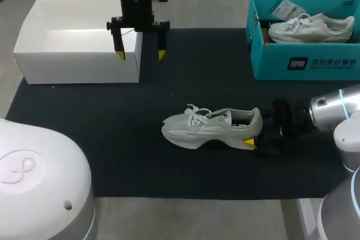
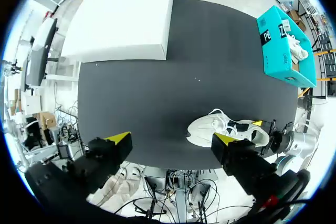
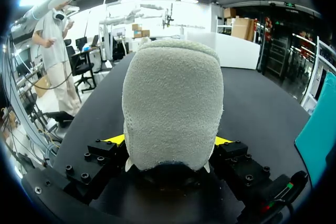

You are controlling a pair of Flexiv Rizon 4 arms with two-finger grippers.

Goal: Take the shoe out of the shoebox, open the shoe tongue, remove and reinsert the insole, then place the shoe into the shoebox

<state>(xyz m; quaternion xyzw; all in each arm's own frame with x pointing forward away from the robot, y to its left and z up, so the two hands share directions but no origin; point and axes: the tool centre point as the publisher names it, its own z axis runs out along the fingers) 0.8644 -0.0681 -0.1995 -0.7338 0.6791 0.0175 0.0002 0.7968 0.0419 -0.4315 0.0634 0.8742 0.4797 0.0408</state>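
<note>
Clasping the shoe (image 1: 211, 127) by its heel, right fingers (image 1: 249, 143), left fingers (image 1: 120, 55) spread wide, well apart.

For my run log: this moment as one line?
left tool: open, by white box | right tool: shut on shoe | shoe: on mat

Yellow tips of right pincer (image 3: 169, 141) mostly hidden behind shoe (image 3: 173, 93) heel.

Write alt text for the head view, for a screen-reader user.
A pale sneaker stands upright on a black mat, its heel clasped by the right gripper. The left gripper hangs open by a corner of a white box. A teal shoebox at the far right holds another white shoe.
</note>
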